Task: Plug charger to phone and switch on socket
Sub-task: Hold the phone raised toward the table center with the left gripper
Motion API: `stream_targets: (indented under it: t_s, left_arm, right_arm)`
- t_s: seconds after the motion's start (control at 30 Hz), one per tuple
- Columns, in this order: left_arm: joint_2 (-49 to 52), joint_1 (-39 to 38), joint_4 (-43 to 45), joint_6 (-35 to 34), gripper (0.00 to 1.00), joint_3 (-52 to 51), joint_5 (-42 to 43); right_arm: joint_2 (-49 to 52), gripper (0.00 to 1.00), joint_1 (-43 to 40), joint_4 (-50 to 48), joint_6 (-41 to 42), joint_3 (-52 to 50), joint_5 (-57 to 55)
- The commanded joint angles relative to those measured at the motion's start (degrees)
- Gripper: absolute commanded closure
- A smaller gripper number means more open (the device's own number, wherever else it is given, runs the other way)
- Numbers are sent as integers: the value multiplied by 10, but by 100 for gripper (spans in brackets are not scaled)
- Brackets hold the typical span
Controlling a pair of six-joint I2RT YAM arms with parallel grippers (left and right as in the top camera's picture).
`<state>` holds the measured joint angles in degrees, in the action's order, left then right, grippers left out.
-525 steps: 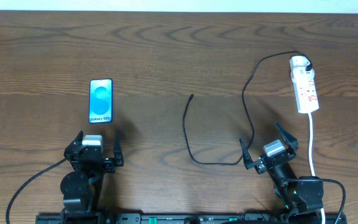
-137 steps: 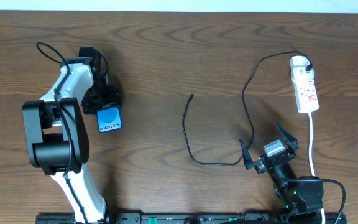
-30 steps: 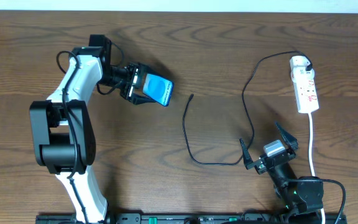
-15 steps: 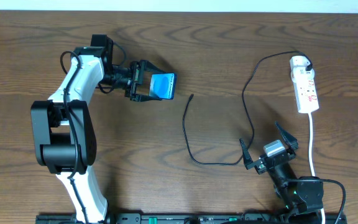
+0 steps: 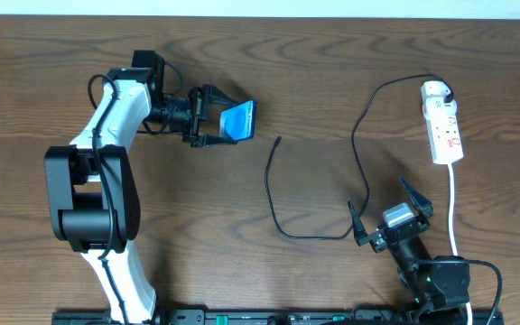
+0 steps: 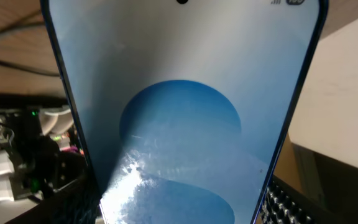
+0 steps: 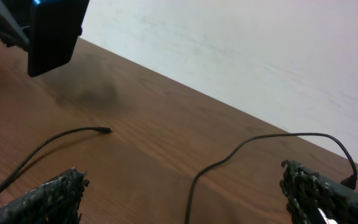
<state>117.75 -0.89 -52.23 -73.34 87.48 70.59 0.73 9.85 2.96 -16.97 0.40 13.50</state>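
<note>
My left gripper (image 5: 210, 120) is shut on the phone (image 5: 239, 121) and holds it tilted above the table, left of the charger's plug tip (image 5: 279, 139). The phone's light blue screen fills the left wrist view (image 6: 185, 93). In the right wrist view the phone shows as a dark slab (image 7: 55, 31). The charger, a thin black cable (image 5: 273, 203), loops across the table to the white adapter on the socket (image 5: 443, 126) at the right. My right gripper (image 5: 391, 219) is open and empty, resting near the front edge by the cable. The cable and its tip (image 7: 106, 130) lie ahead of it.
The socket's thick white cord (image 5: 454, 212) runs down the right side toward the front edge, close to the right arm's base. A pale wall (image 7: 260, 50) stands behind the table's far edge.
My left gripper has carried the phone from the left part of the table to the right toward the plug tip, lifting and tilting it. The right arm has not moved.
</note>
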Motion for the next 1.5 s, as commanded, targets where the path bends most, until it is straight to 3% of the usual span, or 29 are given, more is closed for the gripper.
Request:
stream_targets:
  t_s: [0.0, 0.43, 0.63, 1.47]
  left_arm:
    - [-10, -2, 1, -9, 42, 13, 62]
    - [-10, -2, 22, -9, 42, 13, 68]
    - [-10, -9, 22, 28, 42, 13, 63]
    - [-10, -40, 22, 14, 43, 13, 33]
  right_arm:
    - [-3, 1, -4, 2, 7, -1, 3]
    - [-3, 1, -4, 2, 7, -1, 3]
    - [-3, 1, -4, 2, 7, -1, 3]
    - [-3, 1, -4, 2, 7, -1, 3]
